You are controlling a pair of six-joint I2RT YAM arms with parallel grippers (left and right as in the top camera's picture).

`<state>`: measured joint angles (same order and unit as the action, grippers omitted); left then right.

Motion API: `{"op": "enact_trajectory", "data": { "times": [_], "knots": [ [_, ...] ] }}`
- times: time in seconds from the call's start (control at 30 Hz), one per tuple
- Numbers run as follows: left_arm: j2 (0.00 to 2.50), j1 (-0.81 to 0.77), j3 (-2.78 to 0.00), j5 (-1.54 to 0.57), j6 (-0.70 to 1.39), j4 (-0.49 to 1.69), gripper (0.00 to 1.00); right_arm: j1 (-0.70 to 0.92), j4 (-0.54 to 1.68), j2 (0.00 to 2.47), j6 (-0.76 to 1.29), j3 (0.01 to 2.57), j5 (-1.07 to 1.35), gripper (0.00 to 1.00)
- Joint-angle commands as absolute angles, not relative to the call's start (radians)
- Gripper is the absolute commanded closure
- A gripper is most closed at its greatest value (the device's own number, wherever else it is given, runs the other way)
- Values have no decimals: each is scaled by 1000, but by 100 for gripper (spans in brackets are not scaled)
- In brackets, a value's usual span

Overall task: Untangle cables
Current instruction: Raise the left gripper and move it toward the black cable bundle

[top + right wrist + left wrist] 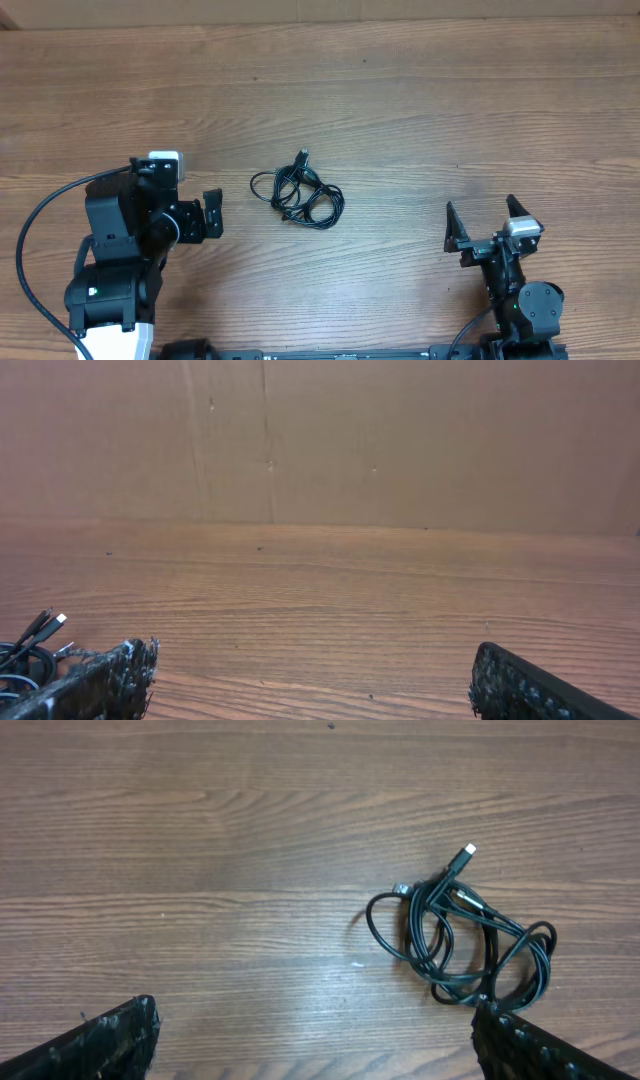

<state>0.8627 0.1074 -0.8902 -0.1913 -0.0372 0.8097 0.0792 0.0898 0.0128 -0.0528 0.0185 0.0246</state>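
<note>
The cables [298,194] are thin black cords bunched in loose tangled loops in the middle of the wooden table. In the left wrist view the cables [462,938] show a silvery plug tip pointing up and right. My left gripper [212,214] is open and empty, a short way left of the bundle; in its wrist view its right finger tip sits just below the loops. My right gripper [483,226] is open and empty, well to the right of the cables. The cables' edge shows at the far left of the right wrist view [25,645].
A brown cardboard wall [320,440] stands along the far edge of the table. A thick black robot cable [40,215] arcs at the left beside the left arm. Bare wood table [420,110] surrounds the bundle.
</note>
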Motion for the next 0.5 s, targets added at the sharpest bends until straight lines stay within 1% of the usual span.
{"op": "enact_trajectory", "data": {
  "times": [0.0, 0.2, 0.47],
  "knots": [
    [862, 109, -920, -212, -64, 817, 0, 76, 84, 3, -54, 8, 16, 0],
    [862, 61, -920, -211, -65, 826, 0, 76, 84, 3, -54, 8, 16, 0],
    [862, -57, -926, -211, -76, 825, 0, 76, 84, 3, -54, 8, 16, 0]
  ]
}}
